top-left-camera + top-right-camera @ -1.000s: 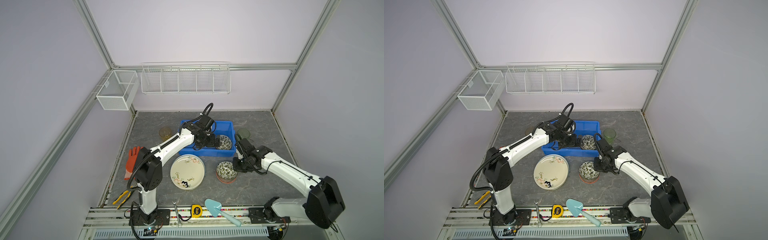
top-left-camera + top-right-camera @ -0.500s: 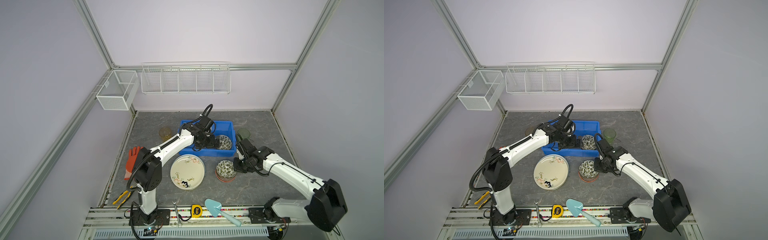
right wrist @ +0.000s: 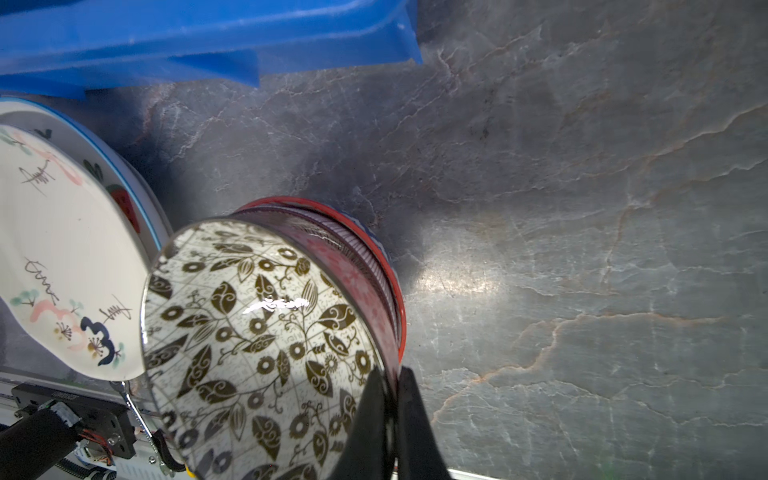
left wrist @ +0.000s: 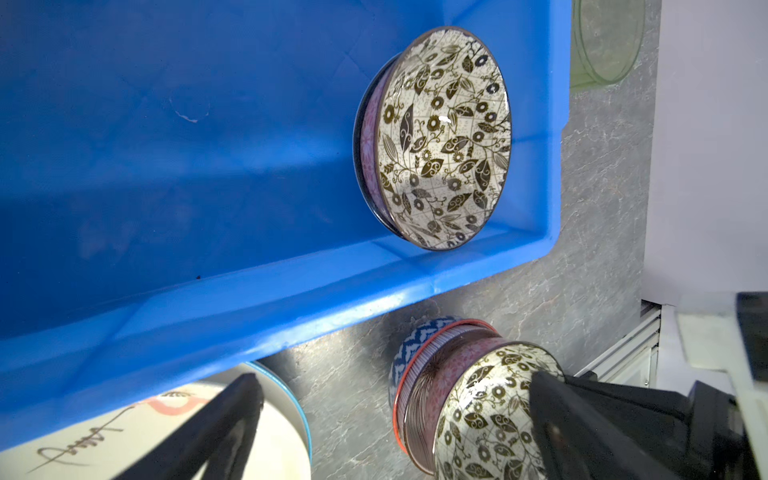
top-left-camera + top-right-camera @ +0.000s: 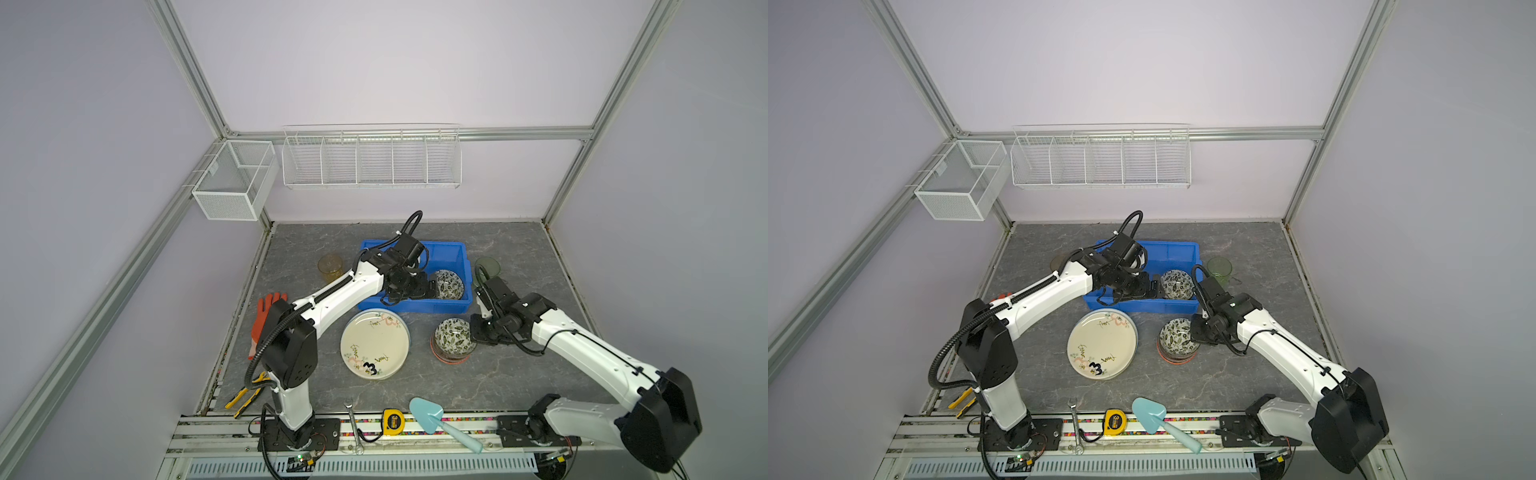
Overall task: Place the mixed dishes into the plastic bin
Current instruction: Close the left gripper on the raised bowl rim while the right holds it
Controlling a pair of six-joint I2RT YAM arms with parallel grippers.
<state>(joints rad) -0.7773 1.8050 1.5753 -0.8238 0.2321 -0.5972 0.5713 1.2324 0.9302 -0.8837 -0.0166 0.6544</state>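
- Both top views: bright-blue rectangular plastic bin (image 5: pixel 446 252) sits at 12 o'clock of the cream floral round plate marked "3" (image 5: pixel 374 345); one dark leaf-patterned ceramic bowl (image 5: pixel 449 284) is in the bin's 4 o'clock corner; left gripper (image 5: pixel 432 287) is over the bin, at 9 o'clock of that bowl.
- Same views: stack of small patterned bowls (image 5: pixel 453 345) is on the table (image 5: pixel 498 382) at 3 o'clock of the plate, with the right gripper (image 5: pixel 471 332) on its 3 o'clock edge; amber glass cup (image 5: pixel 330 266) is at 9 o'clock of the bin, green glass cup (image 5: pixel 487 266) at 3.
- Left wrist: fingers (image 4: pixel 232 415) wide apart, nothing between them.
- Right wrist: jaws together, clamped on the rim of the stack's top leaf bowl (image 3: pixel 257 332), one finger inside and one outside; watermelon plate (image 3: pixel 124 203) lies under the cream plate.
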